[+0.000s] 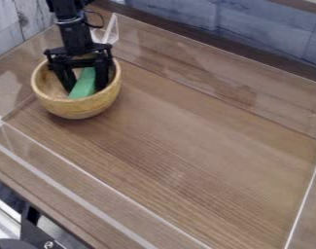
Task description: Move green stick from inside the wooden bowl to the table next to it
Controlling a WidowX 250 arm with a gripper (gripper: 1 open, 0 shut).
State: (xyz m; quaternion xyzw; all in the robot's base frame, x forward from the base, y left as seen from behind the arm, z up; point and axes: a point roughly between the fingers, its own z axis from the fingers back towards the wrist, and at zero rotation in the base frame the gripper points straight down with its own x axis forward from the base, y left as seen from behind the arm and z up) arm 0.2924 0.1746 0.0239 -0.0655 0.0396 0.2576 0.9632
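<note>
The wooden bowl (76, 97) sits at the far left of the table (199, 136). Inside it lies the green stick (85, 85), bright green and leaning toward the bowl's right side. My gripper (80, 76) hangs straight down into the bowl, black, with its fingers (59, 78) spread open on either side of the stick. I cannot tell whether the fingers touch the stick. The arm above hides the stick's far end.
Low clear plastic walls (226, 53) border the tabletop on all sides. A clear object (106, 31) stands behind the bowl near the back wall. Bare wood-grain surface stretches to the right of the bowl.
</note>
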